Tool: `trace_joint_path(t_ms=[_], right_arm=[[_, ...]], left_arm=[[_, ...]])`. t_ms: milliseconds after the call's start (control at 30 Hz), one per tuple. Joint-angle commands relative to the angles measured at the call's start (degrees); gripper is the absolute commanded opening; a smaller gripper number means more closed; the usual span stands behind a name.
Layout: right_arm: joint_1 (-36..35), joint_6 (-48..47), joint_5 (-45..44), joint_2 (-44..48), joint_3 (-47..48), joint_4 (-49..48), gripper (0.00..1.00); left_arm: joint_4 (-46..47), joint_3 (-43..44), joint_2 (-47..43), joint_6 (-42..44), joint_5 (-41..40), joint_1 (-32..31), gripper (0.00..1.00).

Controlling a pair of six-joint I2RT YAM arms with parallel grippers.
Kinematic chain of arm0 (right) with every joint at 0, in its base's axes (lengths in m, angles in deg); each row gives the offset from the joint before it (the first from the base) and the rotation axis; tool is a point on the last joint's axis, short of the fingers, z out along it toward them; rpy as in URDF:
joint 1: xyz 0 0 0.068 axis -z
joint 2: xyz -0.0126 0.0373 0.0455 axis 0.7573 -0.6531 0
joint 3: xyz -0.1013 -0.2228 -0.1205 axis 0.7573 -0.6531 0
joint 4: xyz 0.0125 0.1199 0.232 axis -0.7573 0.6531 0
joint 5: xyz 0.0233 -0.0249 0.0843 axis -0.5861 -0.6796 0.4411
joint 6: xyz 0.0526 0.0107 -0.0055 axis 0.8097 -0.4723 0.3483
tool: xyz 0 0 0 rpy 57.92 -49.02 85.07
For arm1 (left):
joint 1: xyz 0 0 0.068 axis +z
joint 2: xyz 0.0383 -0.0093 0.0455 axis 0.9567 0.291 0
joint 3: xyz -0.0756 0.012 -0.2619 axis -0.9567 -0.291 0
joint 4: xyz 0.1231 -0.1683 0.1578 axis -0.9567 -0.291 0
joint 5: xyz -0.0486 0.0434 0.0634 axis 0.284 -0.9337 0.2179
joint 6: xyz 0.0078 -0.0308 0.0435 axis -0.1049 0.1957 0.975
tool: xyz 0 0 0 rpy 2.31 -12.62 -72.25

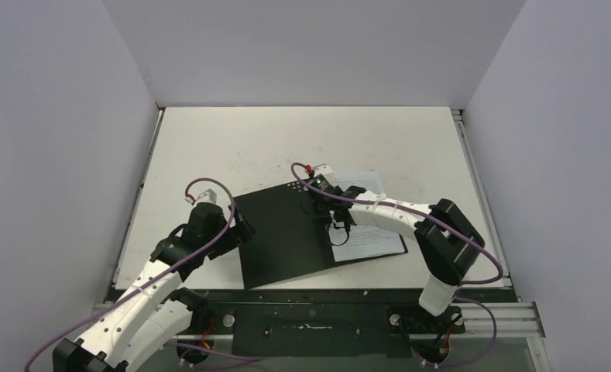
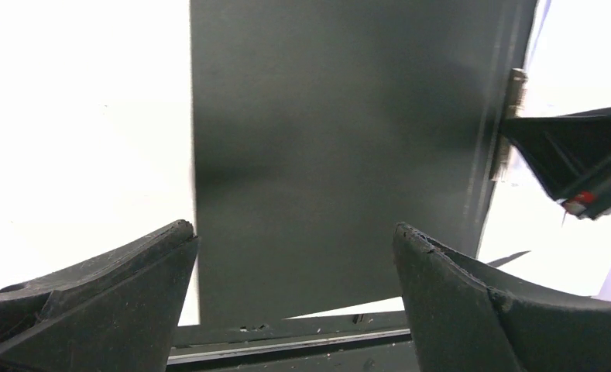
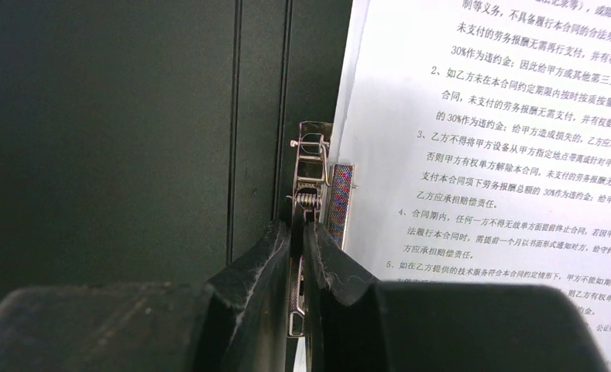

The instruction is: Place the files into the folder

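The folder [image 1: 283, 236] lies open on the table with its black inside up; it also fills the middle of the left wrist view [image 2: 333, 139] and the left of the right wrist view [image 3: 116, 139]. The files [image 1: 366, 236], white sheets with dense black text, lie on its right half, beside the metal spine clip [image 3: 311, 167]. My right gripper [image 1: 331, 211] is shut on the clip's metal lever [image 3: 303, 226]. My left gripper [image 1: 240, 229] is open and empty at the folder's left edge, with the black cover below between its fingers [image 2: 296, 232]. The text on the files [image 3: 503, 155] is sharp.
The white table [image 1: 232, 139] is walled on three sides. A dark metal rail [image 1: 310, 306] runs along its near edge, just below the folder's front corner. My right gripper shows at the right edge of the left wrist view [image 2: 581, 163].
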Motion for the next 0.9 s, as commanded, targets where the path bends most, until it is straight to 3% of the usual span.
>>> trace_joint_path(t_ms=[0,267,567,867], right_arm=[[3.1,-2.6,1.5,8.9,-0.6,-1.9,0.05],[9.9,-4.2,6.2,17.6,-2.9,-0.8,0.05],[15.3,-4.9,10.8,26.6,-3.6,1.3,0.05],[17.2,-3.9,16.6,32.3,-3.5,2.6,0.05]], left_arm=[[2.4,2.5,-0.3,1.5,1.7,2.5,0.96],[4.2,3.0,0.4,2.4,5.1,7.9,0.96],[15.3,-1.2,-1.0,0.5,20.8,13.7,0.96],[33.9,-9.2,-2.9,-9.9,37.3,18.7,0.96]])
